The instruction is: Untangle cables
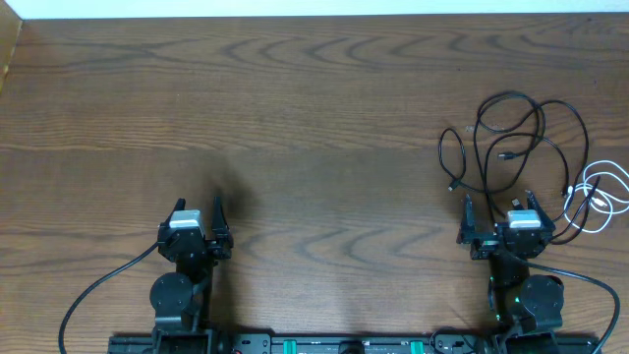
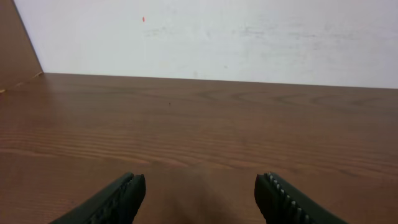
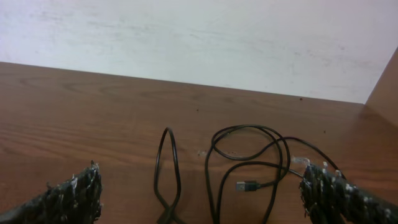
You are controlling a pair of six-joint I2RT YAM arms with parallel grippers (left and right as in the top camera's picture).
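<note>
Right gripper (image 3: 202, 184) wide, empty; black cables (image 3: 240, 185) at 12 o'clock. Pinch one outer loop, draw toward 9 o'clock, away from white cable (image 1: 601, 200). Left gripper (image 2: 200, 186) part-open, empty.

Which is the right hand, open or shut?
Open. The right hand has its fingers wide apart, gripping nothing; the black cables lie loose ahead.

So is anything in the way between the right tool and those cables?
Nothing visible. The right tool is open, and the black cables lie on the table directly ahead of it, with some strands well below its fingers.
</note>
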